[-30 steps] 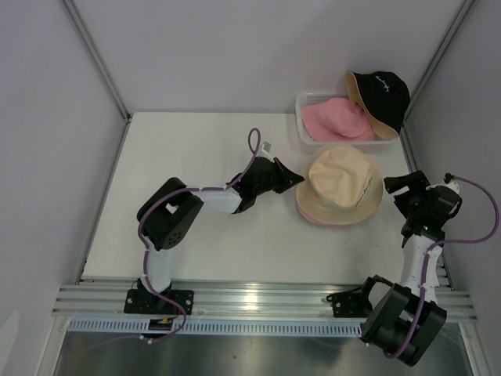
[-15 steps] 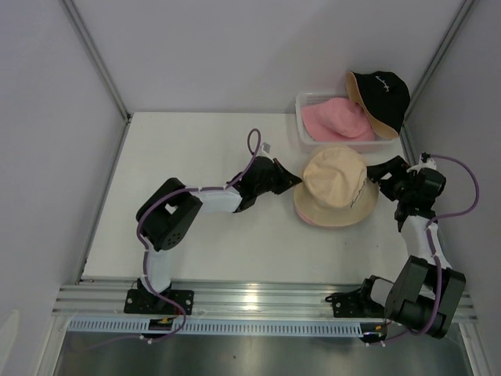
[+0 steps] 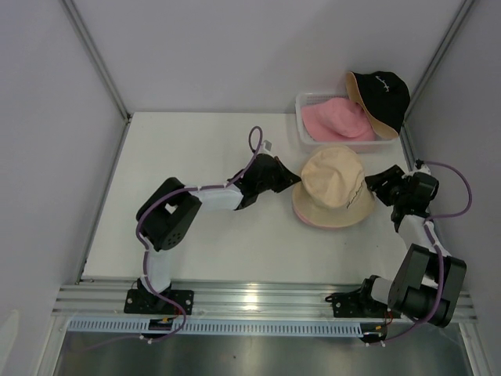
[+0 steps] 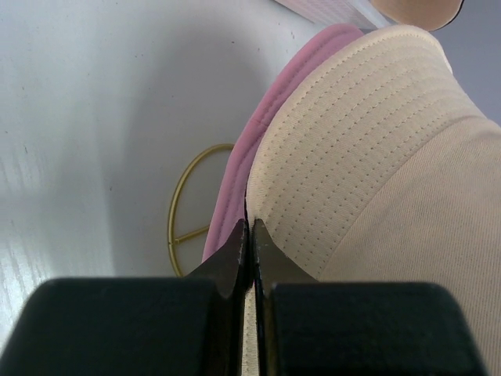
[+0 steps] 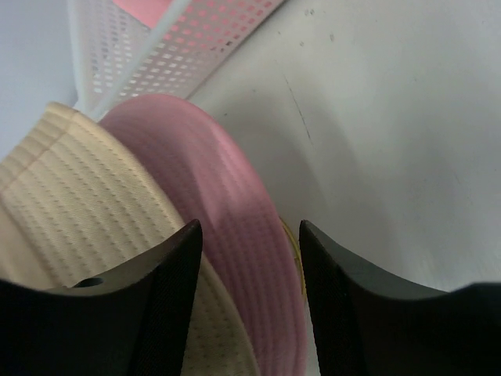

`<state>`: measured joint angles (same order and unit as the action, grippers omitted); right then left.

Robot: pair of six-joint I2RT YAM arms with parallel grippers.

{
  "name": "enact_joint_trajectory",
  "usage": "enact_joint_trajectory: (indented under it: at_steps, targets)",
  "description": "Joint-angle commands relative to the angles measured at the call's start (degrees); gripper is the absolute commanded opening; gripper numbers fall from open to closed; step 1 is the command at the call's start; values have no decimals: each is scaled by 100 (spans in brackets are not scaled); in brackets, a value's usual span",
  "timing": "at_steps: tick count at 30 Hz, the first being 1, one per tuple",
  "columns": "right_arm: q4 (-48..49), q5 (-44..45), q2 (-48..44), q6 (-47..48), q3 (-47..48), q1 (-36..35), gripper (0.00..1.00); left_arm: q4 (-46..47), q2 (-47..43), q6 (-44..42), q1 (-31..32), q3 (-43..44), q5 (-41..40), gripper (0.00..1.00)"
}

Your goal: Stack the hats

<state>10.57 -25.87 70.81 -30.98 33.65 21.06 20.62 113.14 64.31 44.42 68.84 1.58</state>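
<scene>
A beige hat (image 3: pixel 335 186) sits on a pink hat, whose brim (image 3: pixel 313 221) shows beneath it, in the right middle of the table. My left gripper (image 3: pixel 296 178) is shut on the beige hat's left brim (image 4: pixel 376 157), with the pink brim (image 4: pixel 274 110) just beside it. My right gripper (image 3: pixel 374 184) is open at the stack's right edge, its jaws on either side of the pink brim (image 5: pixel 227 204), with the beige brim (image 5: pixel 86 196) to the left. A second pink hat (image 3: pixel 337 119) lies in the clear bin. A black hat (image 3: pixel 381 95) rests on the bin's far right corner.
The clear perforated bin (image 3: pixel 301 125) stands at the back right and also shows in the right wrist view (image 5: pixel 156 55). A gold wire stand (image 4: pixel 182 227) shows under the stacked hats. Grey walls enclose the table on three sides.
My right arm has swung in from the front right to the hats' right brim. The beige and pink hats have shifted slightly left. My left gripper has kept its hold.
</scene>
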Motion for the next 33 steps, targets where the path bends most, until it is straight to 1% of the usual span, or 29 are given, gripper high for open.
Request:
enact_joint_trajectory:
  at_steps: [1,3,5,7,9,10,11,12,13,14,15,16,17,19,20,21,23,25,26,27,29,33]
  targets:
    - [68,144,179,224,-8,-32,56,-603,94,-349,31,200,-343,1]
    - [94,126,197,224,-16,-23,54,-673,103,-376,31,200,-308,1]
    - [103,117,127,215,-34,-32,51,-708,68,-446,31,183,-273,1]
    - [60,126,65,215,-16,-23,50,-700,-63,-612,31,130,-255,1]
    - [-19,204,-93,207,36,-23,51,-691,-178,-788,23,86,-203,4]
    - [-220,353,-145,207,97,-14,56,-726,-292,-850,22,95,-202,7]
    - [-370,433,-268,233,281,-5,60,-726,-354,-920,22,121,-185,13]
    - [-545,494,-330,276,422,56,65,-744,-415,-1008,5,173,-11,16]
    - [-965,660,-409,320,589,91,78,-909,-477,-1148,-13,226,121,20]
    - [-1291,801,-479,356,773,135,83,-980,-617,-1210,-65,244,201,30]
    - [-1546,950,-663,434,1236,179,87,-1033,-696,-1341,-100,270,298,36]
    - [-1958,1204,-752,479,1458,231,94,-1095,-775,-1412,-144,270,525,50]
    - [-2093,1355,-866,505,1652,241,99,-1191,-863,-1491,-232,288,579,58]
    - [-2225,1523,-1182,575,2048,232,100,-1437,-1057,-1685,-364,454,702,69]
    - [-2295,1488,-1253,602,2162,232,100,-1664,-1101,-1790,-477,516,877,79]
    - [-2374,1453,-1314,628,2381,232,100,-1815,-1197,-1956,-531,621,887,84]
    - [-2568,1392,-1333,620,2549,223,99,-2200,-1347,-2141,-697,719,887,91]
    - [-2674,1216,-1324,593,2690,214,99,-2317,-1584,-2265,-829,762,1010,94]
    - [-2691,1163,-1341,532,2699,188,99,-2361,-1663,-2291,-961,771,1211,97]
    - [-2700,1102,-1350,506,2700,179,99,-2448,-1751,-2361,-1023,806,1300,99]
    - [-2700,1093,-1411,436,2673,136,99,-2519,-2006,-2493,-1102,876,1379,100]
    - [-2875,944,-1394,549,2831,-22,99,-2949,-2209,-2705,-1217,1360,1642,100]
